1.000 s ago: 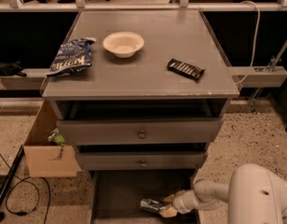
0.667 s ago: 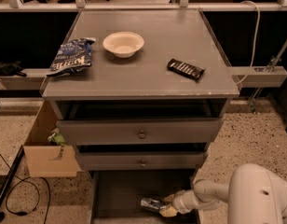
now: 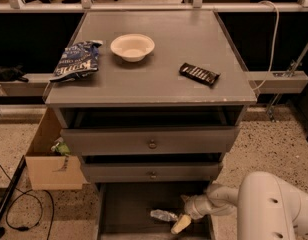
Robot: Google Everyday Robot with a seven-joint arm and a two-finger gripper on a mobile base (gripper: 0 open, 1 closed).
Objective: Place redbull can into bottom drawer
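The redbull can lies on its side on the dark floor of the open bottom drawer, right of the middle. My gripper reaches into the drawer from the right, at the can's right end. One pale fingertip shows just in front of the can. The white arm fills the lower right corner.
On the cabinet top lie a blue chip bag, a white bowl and a dark candy bar. Two knob-fronted drawers stand slightly open above. A cardboard box sits left of the cabinet, with cables on the floor.
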